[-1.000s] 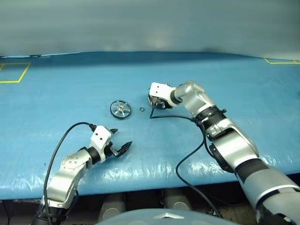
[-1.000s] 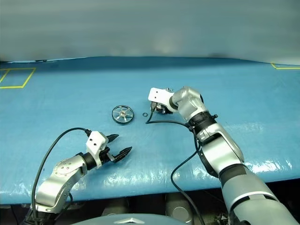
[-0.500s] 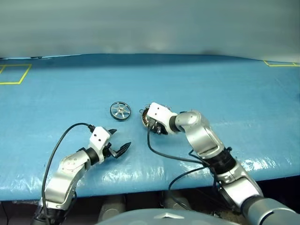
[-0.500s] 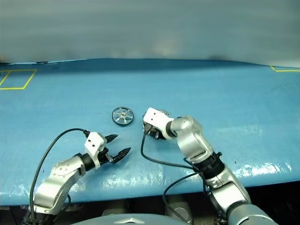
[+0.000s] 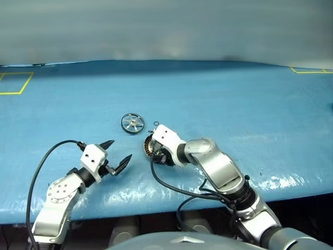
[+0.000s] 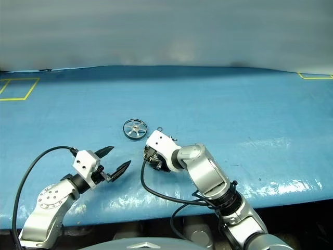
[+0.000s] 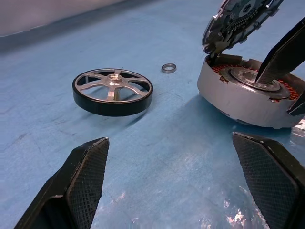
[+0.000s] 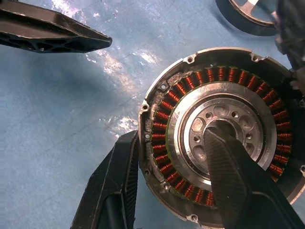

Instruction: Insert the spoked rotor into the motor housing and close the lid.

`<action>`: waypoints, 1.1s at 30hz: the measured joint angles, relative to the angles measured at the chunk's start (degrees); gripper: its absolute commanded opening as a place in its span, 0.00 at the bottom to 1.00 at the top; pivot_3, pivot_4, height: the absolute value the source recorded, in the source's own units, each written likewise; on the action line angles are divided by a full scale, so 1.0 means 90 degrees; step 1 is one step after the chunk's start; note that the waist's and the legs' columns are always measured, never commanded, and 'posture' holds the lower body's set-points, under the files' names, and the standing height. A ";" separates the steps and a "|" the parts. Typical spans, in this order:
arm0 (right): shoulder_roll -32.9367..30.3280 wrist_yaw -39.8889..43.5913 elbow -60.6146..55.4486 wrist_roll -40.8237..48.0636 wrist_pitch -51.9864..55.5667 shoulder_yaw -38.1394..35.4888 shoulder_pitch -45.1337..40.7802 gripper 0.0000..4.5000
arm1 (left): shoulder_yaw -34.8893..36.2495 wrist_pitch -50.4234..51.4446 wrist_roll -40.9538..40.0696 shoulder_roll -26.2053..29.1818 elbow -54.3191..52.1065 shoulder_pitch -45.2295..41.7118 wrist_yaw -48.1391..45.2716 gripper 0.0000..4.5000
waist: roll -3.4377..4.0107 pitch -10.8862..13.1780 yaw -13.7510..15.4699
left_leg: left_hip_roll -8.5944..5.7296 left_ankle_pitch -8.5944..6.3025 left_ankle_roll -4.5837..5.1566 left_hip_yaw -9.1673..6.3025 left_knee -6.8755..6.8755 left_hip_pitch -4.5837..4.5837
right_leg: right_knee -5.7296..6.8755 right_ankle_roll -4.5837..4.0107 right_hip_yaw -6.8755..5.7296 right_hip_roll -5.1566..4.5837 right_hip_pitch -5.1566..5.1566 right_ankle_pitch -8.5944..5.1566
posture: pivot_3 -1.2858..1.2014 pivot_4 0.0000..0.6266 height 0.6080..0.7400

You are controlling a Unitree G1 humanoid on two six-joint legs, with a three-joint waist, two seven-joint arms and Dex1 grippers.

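Three loose items on my blue table cover (image 5: 250, 104), all grouped near its middle, with wide bare cover on every side and the near edge just behind both arms.

Item one: the spoked rotor (image 5: 133, 123), flat on the cover, farthest of the group, apart from everything.

Item two: a tiny thin ring (image 7: 168, 68), just right of the rotor, between it and the housing, touching neither.

Item three: the motor housing (image 8: 217, 133), near and right of the rotor, copper windings facing up. The lid (image 7: 240, 21) stands tilted open on its far edge.

My right gripper (image 8: 183, 164) pinches the housing wall, one finger outside the rim, the other inside on the centre hub; the forearm reaches in from the near right, wrist bent toward the left.

My left gripper (image 5: 118, 155) hovers near-left of the housing, fingers spread wide, holding nothing, pointing right toward rotor and housing.
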 measured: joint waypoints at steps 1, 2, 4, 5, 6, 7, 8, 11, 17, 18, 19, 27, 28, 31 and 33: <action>0.0064 -0.0044 0.0000 0.0102 0.0081 0.0009 -0.0020 0.39 | 0.0016 0.0000 0.0000 0.0000 0.0000 0.0009 0.0013 1.00 | 0.0000 0.0000 -0.0006 | 0.0002 0.0000 0.0000 0.0000 -0.0001 0.0000 | 0.0000 0.0000 -0.0001 0.0002 -0.0001 0.0000 | 0.52 0.24 1.00; 0.0114 -0.0094 0.0000 0.0185 0.0140 0.0034 -0.0039 0.39 | 0.0025 0.0000 0.0000 0.0000 0.0000 0.0014 0.0016 1.00 | 0.0000 0.0000 -0.0010 | 0.0003 0.0000 0.0000 0.0000 -0.0002 0.0000 | 0.0000 0.0000 0.0000 0.0003 -0.0002 0.0000 | 0.52 0.24 1.00; 0.0163 -0.0163 0.0000 0.0369 0.0253 0.0074 -0.0095 0.39 | 0.0030 0.0000 0.0000 0.0000 0.0000 0.0020 0.0019 1.00 | 0.0001 0.0000 -0.0013 | 0.0004 0.0000 0.0000 0.0000 -0.0003 0.0000 | 0.0000 -0.0001 -0.0001 0.0003 -0.0003 0.0000 | 0.52 0.24 1.00; 0.0196 -0.0224 0.0003 0.0488 0.0317 0.0075 -0.0120 0.39 | 0.0034 0.0001 0.0000 0.0000 -0.0001 0.0034 0.0023 1.00 | 0.0001 0.0001 -0.0014 | 0.0004 0.0000 0.0000 0.0000 -0.0004 -0.0001 | 0.0000 -0.0001 -0.0001 0.0004 -0.0003 -0.0001 | 0.52 0.24 1.00; 0.0237 -0.0264 0.0001 0.0557 0.0386 0.0073 -0.0133 0.39 | 0.0036 0.0001 0.0000 -0.0001 -0.0001 0.0048 0.0024 1.00 | 0.0001 0.0001 -0.0014 | 0.0004 -0.0001 0.0000 0.0000 -0.0004 -0.0001 | 0.0000 -0.0001 -0.0001 0.0004 -0.0004 -0.0001 | 0.52 0.24 1.00; 0.0277 -0.0309 0.0000 0.0637 0.0444 0.0073 -0.0144 0.39 | 0.0036 0.0001 0.0000 -0.0001 -0.0001 0.0060 0.0027 1.00 | 0.0001 0.0001 -0.0015 | 0.0004 -0.0001 -0.0001 0.0000 -0.0005 -0.0001 | 0.0000 -0.0001 0.0000 0.0004 -0.0005 -0.0001 | 0.52 0.24 1.00; 0.0316 -0.0378 -0.0003 0.0725 0.0500 0.0073 -0.0155 0.39 | 0.0036 0.0001 0.0000 -0.0003 -0.0001 0.0070 0.0029 1.00 | 0.0001 0.0001 -0.0016 | 0.0004 -0.0001 -0.0001 0.0000 -0.0006 -0.0001 | 0.0000 -0.0002 -0.0001 0.0004 -0.0006 -0.0001 | 0.52 0.24 1.00; 0.0400 -0.0620 0.0032 0.0870 0.0505 0.0083 -0.0146 0.39 | 0.0036 0.0001 0.0000 -0.0015 -0.0001 0.0064 0.0065 1.00 | 0.0002 0.0001 -0.0024 | 0.0005 -0.0001 -0.0001 0.0000 -0.0008 -0.0002 | 0.0000 -0.0002 -0.0001 0.0005 -0.0008 -0.0002 | 0.52 0.24 1.00; 0.0910 -0.1383 0.0353 0.1016 0.0383 -0.0134 -0.0049 0.39 | 0.0028 0.0001 0.0005 -0.0036 -0.0001 0.0004 0.0151 1.00 | 0.0002 0.0002 -0.0073 | 0.0008 -0.0001 -0.0001 0.0000 -0.0006 0.0003 | 0.0008 -0.0003 0.0000 0.0008 -0.0009 -0.0001 | 0.52 0.24 1.00; 0.0999 -0.1500 0.0397 0.1040 0.0397 -0.0206 -0.0038 0.39 | 0.0027 0.0001 0.0006 -0.0037 -0.0001 0.0004 0.0152 1.00 | 0.0003 0.0003 -0.0072 | 0.0008 0.0000 -0.0002 -0.0001 -0.0005 0.0002 | 0.0009 -0.0002 0.0000 0.0008 -0.0010 -0.0001 | 0.52 0.24 1.00; 0.1065 -0.1599 0.0430 0.1068 0.0413 -0.0262 -0.0030 0.39 | 0.0026 0.0001 0.0006 -0.0037 -0.0001 0.0004 0.0152 1.00 | 0.0004 0.0003 -0.0071 | 0.0007 0.0000 -0.0003 0.0000 -0.0005 0.0003 | 0.0009 -0.0002 0.0000 0.0008 -0.0009 -0.0001 | 0.52 0.24 1.00; 0.1308 -0.2176 0.0491 0.1328 0.0624 -0.0507 -0.0073 0.39 | 0.0010 0.0002 0.0012 -0.0037 -0.0001 -0.0004 0.0154 1.00 | 0.0007 0.0006 -0.0070 | 0.0007 0.0000 -0.0003 -0.0001 -0.0006 -0.0001 | 0.0008 -0.0002 0.0001 0.0006 -0.0013 -0.0001 | 0.52 0.24 1.00; 0.1313 -0.2225 0.0480 0.1362 0.0660 -0.0506 -0.0099 0.39 | 0.0010 0.0002 0.0012 -0.0037 -0.0001 -0.0004 0.0153 1.00 | 0.0007 0.0006 -0.0068 | 0.0007 0.0000 -0.0003 -0.0001 -0.0005 -0.0002 | 0.0008 -0.0002 0.0001 0.0006 -0.0013 -0.0001 | 0.52 0.24 1.00; 0.1368 -0.2387 0.0445 0.1463 0.0783 -0.0551 -0.0141 0.39 | 0.0010 0.0004 0.0008 -0.0037 -0.0001 -0.0003 0.0152 1.00 | 0.0008 0.0011 -0.0063 | 0.0005 0.0000 -0.0004 -0.0001 -0.0006 -0.0007 | 0.0005 -0.0002 0.0001 0.0004 -0.0016 -0.0001 | 0.52 0.24 1.00; 0.1423 -0.2473 0.0380 0.1537 0.0904 -0.0662 -0.0144 0.39 | 0.0010 0.0004 0.0008 -0.0037 -0.0001 -0.0001 0.0151 1.00 | 0.0009 0.0014 -0.0053 | 0.0004 0.0000 -0.0004 -0.0002 -0.0005 -0.0018 | 0.0003 -0.0001 0.0001 0.0003 -0.0025 0.0000 | 0.52 0.24 1.00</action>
